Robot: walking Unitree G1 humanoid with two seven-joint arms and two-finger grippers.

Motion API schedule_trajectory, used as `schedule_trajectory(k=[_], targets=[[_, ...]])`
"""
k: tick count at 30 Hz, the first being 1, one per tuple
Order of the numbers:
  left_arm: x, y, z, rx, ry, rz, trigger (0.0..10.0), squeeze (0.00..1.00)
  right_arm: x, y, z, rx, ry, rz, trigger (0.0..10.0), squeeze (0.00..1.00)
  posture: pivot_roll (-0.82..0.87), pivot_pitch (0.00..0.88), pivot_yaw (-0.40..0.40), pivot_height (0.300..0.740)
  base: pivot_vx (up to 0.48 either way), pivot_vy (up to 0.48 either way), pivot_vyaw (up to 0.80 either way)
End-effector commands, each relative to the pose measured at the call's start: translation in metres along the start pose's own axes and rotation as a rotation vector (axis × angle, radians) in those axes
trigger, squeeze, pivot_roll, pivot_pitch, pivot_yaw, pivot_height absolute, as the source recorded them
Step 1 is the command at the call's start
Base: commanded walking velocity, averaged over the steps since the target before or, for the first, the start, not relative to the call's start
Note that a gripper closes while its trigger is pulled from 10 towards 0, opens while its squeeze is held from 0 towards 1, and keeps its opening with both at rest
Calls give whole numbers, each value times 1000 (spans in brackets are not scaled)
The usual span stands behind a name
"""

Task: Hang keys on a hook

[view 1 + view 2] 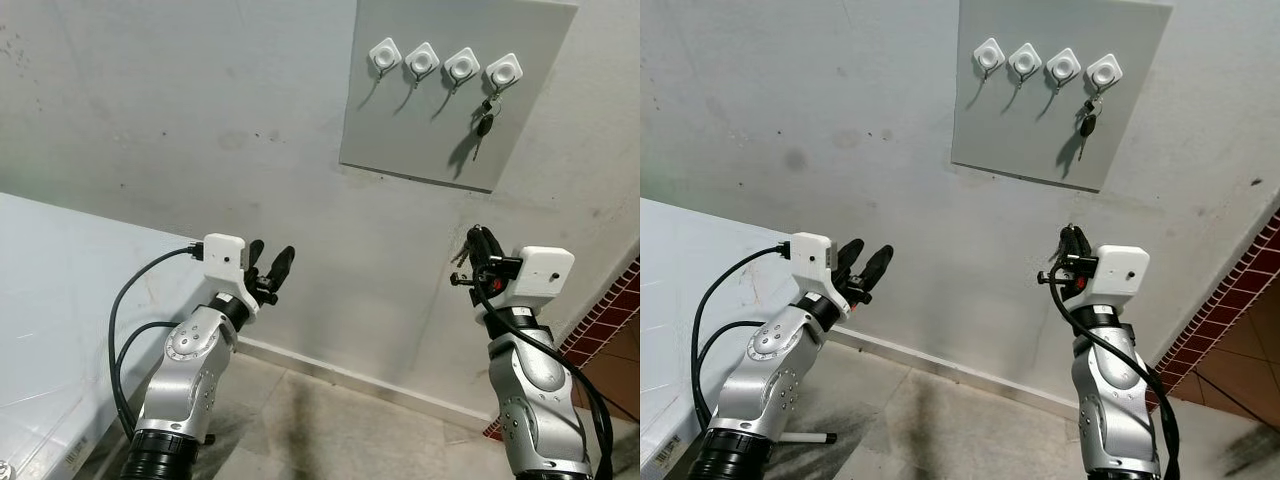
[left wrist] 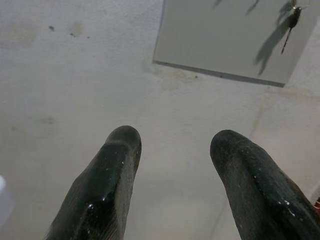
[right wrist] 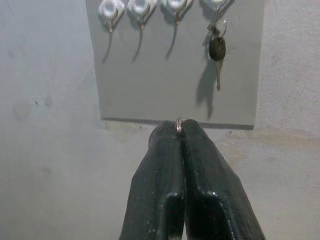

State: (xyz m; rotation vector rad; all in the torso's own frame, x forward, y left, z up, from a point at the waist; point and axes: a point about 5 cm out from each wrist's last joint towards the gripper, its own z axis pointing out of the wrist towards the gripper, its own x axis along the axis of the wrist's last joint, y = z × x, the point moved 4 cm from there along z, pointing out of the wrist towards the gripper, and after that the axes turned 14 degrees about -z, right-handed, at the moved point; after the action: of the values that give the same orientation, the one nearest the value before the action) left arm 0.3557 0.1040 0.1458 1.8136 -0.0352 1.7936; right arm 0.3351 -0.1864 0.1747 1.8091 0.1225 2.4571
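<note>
Grey wall board (image 1: 420,110), four hooks (image 1: 421,61), one hung key (image 1: 484,126), right gripper (image 3: 179,131) pinching ring (image 3: 178,124)

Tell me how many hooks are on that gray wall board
4, in one row along the top of the board: first hook, second hook, third hook, and fourth hook, which holds a key.

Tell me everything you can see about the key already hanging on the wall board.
The hanging key has a dark head and a thin metal blade pointing straight down. A small metal ring holds it on the rightmost of four white hooks on the grey board. It hangs freely against the board, casting a shadow to its lower left. Nothing else touches it; the other three hooks are bare.
</note>
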Motion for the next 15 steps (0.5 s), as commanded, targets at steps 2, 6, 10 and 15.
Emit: schedule_trajectory(k=[2, 6, 10, 15], targets=[[6, 6, 1, -31, 2, 11, 10000, 0, 19, 5, 3, -24, 81, 35, 10000, 0, 40, 0, 1, 740, 0, 0, 0], [8, 8, 1, -53, 1, 3, 10000, 0, 23, 1, 4, -18, 93, 42, 10000, 0, 39, 0, 4, 740, 0, 0, 0], [10, 6, 2, -44, 4, -11, 10000, 0, 19, -1, 3, -10, 81, 40, 10000, 0, 38, 0, 6, 740, 0, 0, 0], [14, 3, 3, -32, 19, -28, 10000, 0, 18, -2, 2, -7, 74, 42, 10000, 0, 38, 0, 3, 740, 0, 0, 0]])
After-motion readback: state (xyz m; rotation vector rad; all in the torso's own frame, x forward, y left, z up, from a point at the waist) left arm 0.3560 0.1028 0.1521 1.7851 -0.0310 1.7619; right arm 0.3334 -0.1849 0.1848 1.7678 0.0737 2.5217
